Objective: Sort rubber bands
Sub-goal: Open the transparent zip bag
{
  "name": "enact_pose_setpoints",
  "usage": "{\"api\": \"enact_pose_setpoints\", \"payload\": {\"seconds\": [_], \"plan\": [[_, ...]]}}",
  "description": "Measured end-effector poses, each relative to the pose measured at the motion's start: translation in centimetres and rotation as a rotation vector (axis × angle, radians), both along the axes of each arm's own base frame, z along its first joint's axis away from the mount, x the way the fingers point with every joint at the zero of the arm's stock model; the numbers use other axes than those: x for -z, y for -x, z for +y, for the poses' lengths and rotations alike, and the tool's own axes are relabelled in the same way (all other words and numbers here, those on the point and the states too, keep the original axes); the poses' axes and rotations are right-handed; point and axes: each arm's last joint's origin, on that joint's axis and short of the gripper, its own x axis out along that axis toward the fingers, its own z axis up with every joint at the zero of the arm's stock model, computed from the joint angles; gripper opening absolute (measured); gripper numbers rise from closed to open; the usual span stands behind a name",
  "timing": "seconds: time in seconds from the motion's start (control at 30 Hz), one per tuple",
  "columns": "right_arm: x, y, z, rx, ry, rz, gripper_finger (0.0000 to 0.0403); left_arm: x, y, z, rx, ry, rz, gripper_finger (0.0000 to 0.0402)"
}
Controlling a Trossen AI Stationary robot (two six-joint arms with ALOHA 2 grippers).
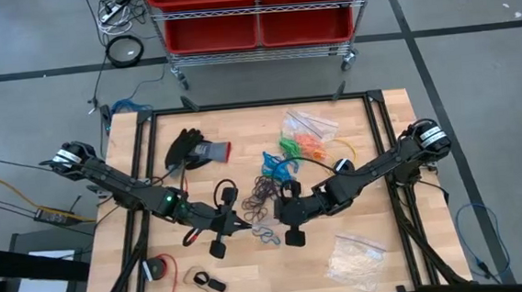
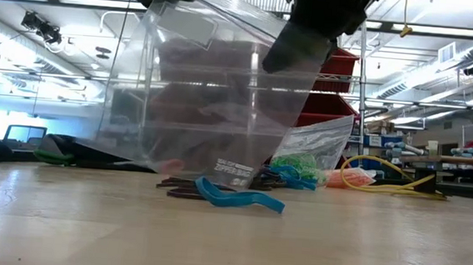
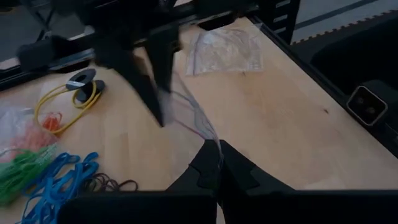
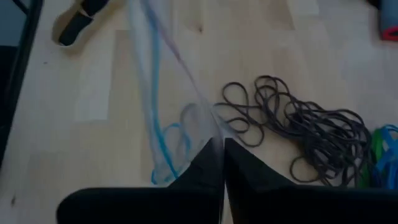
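A clear plastic bag (image 2: 214, 97) hangs between my two grippers, above the middle of the table. My left gripper (image 1: 243, 223) is shut on one side of its top edge, and my right gripper (image 1: 277, 215) is shut on the other side. Loose rubber bands lie beneath and beyond it: a black pile (image 4: 311, 134), a blue bunch (image 1: 276, 163), green ones (image 1: 289, 147) and orange ones (image 1: 312, 145). One blue band (image 2: 240, 198) lies flat on the wood just in front of the bag's lower end. My left gripper pinches the bag's top edge (image 3: 211, 140) between its two fingers, coming slanting down from the table's left. The bag hangs below. My right gripper pinches the opposite side of the bag's top edge (image 4: 208, 121) between its two fingers, slanting down from the table's right. The film runs slack between the two holds, and its lower end (image 2: 234, 172) sits at the tabletop.
A dark glove (image 1: 192, 151) lies at the far left. A second clear bag (image 1: 310, 122) lies by the orange bands, and an empty clear bag at the near right. A yellow cable (image 1: 340, 151), a red roll (image 1: 159, 268) and a small black piece (image 1: 206, 280) also lie about.
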Motion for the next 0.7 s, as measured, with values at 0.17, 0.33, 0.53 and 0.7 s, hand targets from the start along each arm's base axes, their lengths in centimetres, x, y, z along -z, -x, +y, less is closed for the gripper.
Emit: {"api": "enact_pose_setpoints", "payload": {"seconds": [0.17, 0.33, 0.53, 0.7], "plan": [[0.05, 0.14, 0.19, -0.006, 0.007, 0.008, 0.0001, -0.10, -0.05, 0.02, -0.020, 0.009, -0.011, 0.0010], [0.17, 0.32, 0.31, -0.009, 0.000, 0.027, 0.0000, -0.32, -0.16, 0.04, -0.042, 0.018, -0.038, 0.0048], [0.22, 0.39, 0.29, 0.000, -0.028, 0.040, 0.0000, -0.42, -0.22, 0.29, -0.117, -0.030, -0.063, 0.0116], [0.25, 0.42, 0.30, 0.009, -0.052, 0.048, 0.0000, -0.85, -0.31, 0.24, -0.152, -0.099, -0.120, 0.0156]]}}
